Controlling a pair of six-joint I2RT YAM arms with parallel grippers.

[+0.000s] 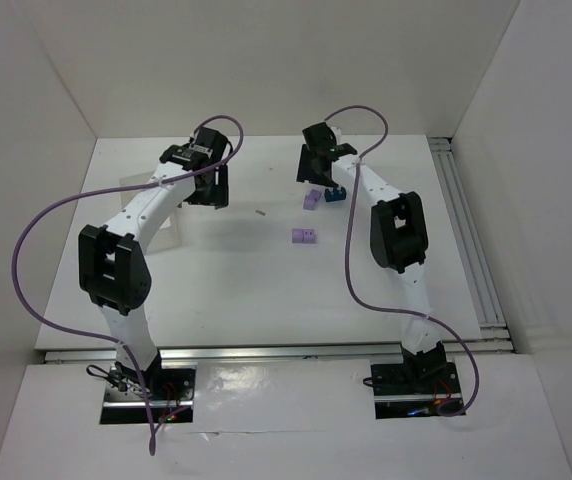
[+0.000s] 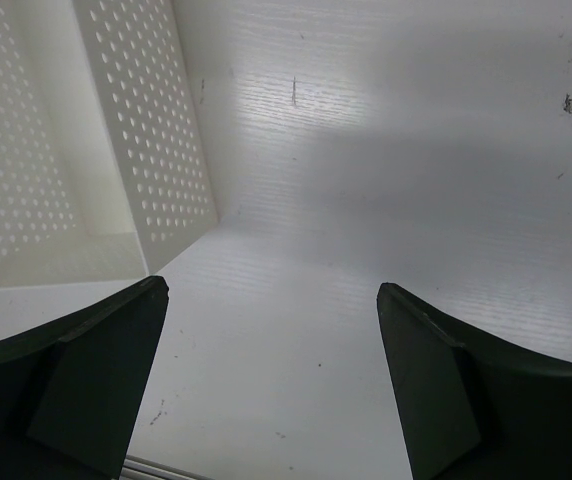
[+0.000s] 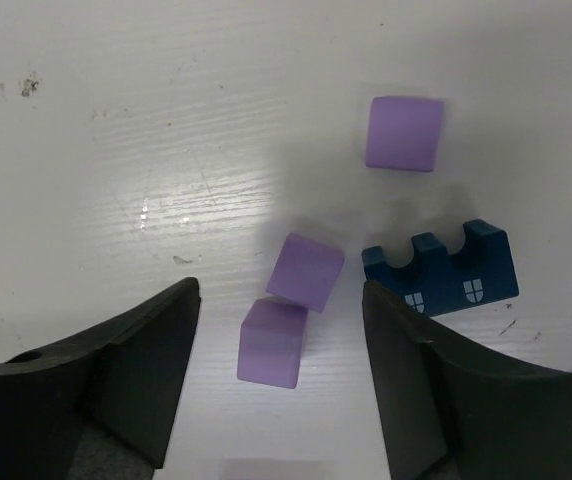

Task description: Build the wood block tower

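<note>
My right gripper (image 1: 317, 172) is open at the far middle of the table. In the right wrist view it (image 3: 281, 300) hangs over two small light-purple cubes: one (image 3: 304, 270) touches the corner of the other (image 3: 273, 343), both between the open jaws. A dark blue notched block (image 3: 441, 268) with window marks lies just right of them, by the right finger (image 3: 416, 380). A third purple cube (image 3: 404, 133) lies farther off. From above, the cubes (image 1: 311, 199), the blue block (image 1: 335, 193) and a separate purple block (image 1: 303, 236) show. My left gripper (image 2: 271, 300) is open and empty.
A white perforated tray (image 2: 146, 150) stands left of my left gripper, partly hidden behind the left arm from above (image 1: 172, 234). A small bit of debris (image 1: 260, 212) lies between the grippers. A metal rail (image 1: 466, 240) runs along the table's right side.
</note>
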